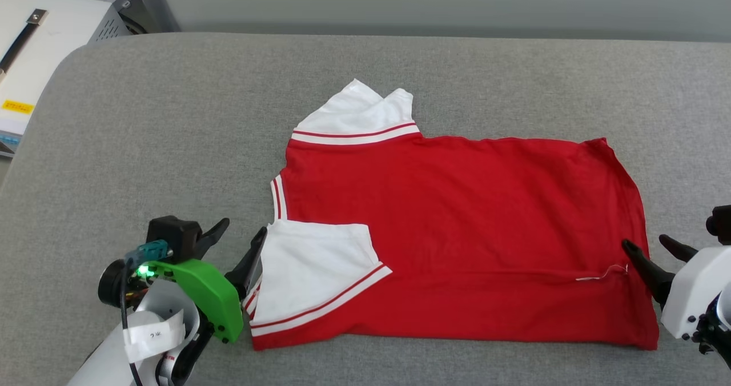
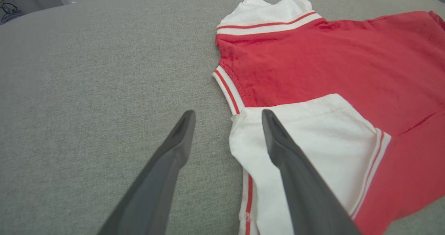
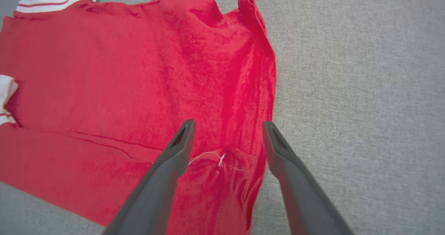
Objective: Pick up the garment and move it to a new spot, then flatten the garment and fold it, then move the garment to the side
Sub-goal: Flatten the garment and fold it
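Reading both sets as open, nothing gripped. Left fingers [image 1: 250,259] [image 2: 295,169] are spread wide: one tip over the edge of the near sleeve [image 1: 311,266], the other over bare table [image 1: 143,146], close to the neck trim [image 1: 278,197]. Right fingers [image 1: 642,266] [image 3: 163,172] are spread too, straddling the near end of the hem [image 1: 634,203]. A loose white thread [image 3: 208,155] lies on the red cloth between them. Can't tell from either wrist view whether any tip touches the cloth.

Garment [image 1: 457,214] lies flat mid-table, neck toward the robot's left, hem toward its right. Near sleeve is folded in over the red body, and a long crease [image 1: 485,273] runs from it along the near side to the hem. Far sleeve [image 1: 360,115] sticks out past the far edge, slightly rumpled. White case [image 1: 40,60] sits off the table's far-left corner.
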### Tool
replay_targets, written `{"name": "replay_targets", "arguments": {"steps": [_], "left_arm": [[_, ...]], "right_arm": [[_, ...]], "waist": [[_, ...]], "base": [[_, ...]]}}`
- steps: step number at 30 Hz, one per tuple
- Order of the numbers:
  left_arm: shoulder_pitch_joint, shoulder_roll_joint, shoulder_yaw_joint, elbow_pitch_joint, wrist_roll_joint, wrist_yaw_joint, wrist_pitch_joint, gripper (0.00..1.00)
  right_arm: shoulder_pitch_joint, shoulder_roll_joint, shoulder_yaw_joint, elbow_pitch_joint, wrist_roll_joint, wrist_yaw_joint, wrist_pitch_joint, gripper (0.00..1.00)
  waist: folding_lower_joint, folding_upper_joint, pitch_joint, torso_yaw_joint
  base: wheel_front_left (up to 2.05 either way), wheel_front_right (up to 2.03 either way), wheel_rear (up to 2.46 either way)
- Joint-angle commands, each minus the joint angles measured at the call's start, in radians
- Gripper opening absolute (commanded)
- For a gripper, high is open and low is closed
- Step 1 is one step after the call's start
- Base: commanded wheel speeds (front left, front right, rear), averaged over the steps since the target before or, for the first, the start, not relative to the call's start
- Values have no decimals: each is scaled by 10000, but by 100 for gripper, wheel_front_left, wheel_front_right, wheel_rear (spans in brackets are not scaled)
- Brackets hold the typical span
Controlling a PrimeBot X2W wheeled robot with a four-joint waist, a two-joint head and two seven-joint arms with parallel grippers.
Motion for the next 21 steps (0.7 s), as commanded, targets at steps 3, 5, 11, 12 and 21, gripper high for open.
{"name": "replay_targets", "arguments": {"steps": [3,5,11,12,21], "left_arm": [[537,-111,322,-413,-394,402,-198,100],[859,-72,438,-767,-513,632,-191,100],[1976,85,482,-1912,-905,1390,548,100],[2153,92,446,-2081,-1002,1493,755,100],[3099,257,20,-3072,-1379,2283,2275,100]], "right_arm": [[358,141,-314,-316,-247,-9,-67,100],[598,93,-487,-403,-668,-9,102,100],[1352,835,-1475,-785,-1078,-9,1140,100],[1462,995,-1632,-870,-1131,-9,1327,100],[2301,2452,-2664,-1984,-1642,-9,2823,100]], "waist": [[0,0,-330,34],[0,0,-395,45],[0,0,-530,92],[0,0,-544,91],[0,0,-421,14]], "base": [[0,0,0],[0,0,0],[0,0,0],[0,0,0],[0,0,0]]}}
